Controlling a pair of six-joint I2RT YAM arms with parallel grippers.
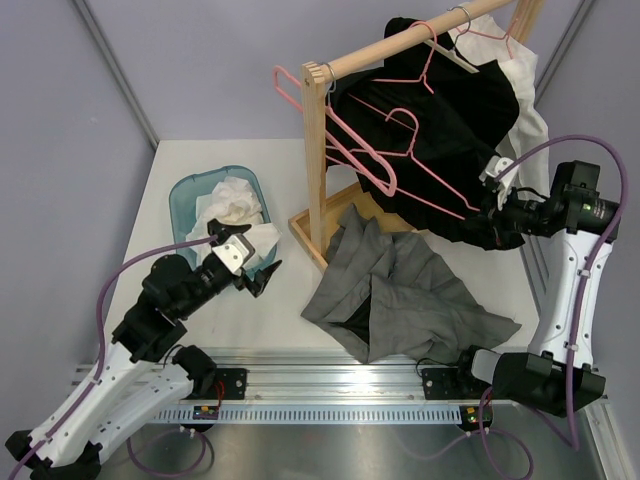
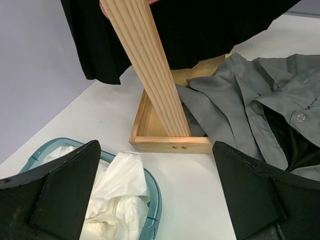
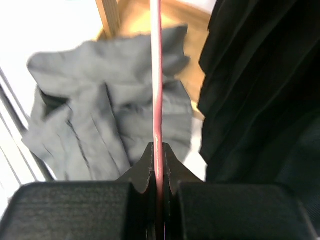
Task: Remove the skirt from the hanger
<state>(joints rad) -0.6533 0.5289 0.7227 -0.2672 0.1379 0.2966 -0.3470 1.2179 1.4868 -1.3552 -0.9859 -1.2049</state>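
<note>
Over the far right corner of the table (image 1: 270, 320), the black pleated skirt (image 1: 440, 130) hangs from the wooden rack (image 1: 317, 170), its top lost among other dark cloth; which pink wire carries it is hard to tell. The right gripper (image 1: 492, 222) is pinched tight on one pink hanger (image 3: 156, 75) beside the pleats. The left gripper (image 1: 255, 265) gapes wide, holding nothing, near a teal basket (image 1: 185, 195) of white cloth (image 1: 235, 200) by the left edge. A grey shirt (image 1: 400, 290) lies crumpled toward the near edge of the white top; pale lilac walls surround it.
</note>
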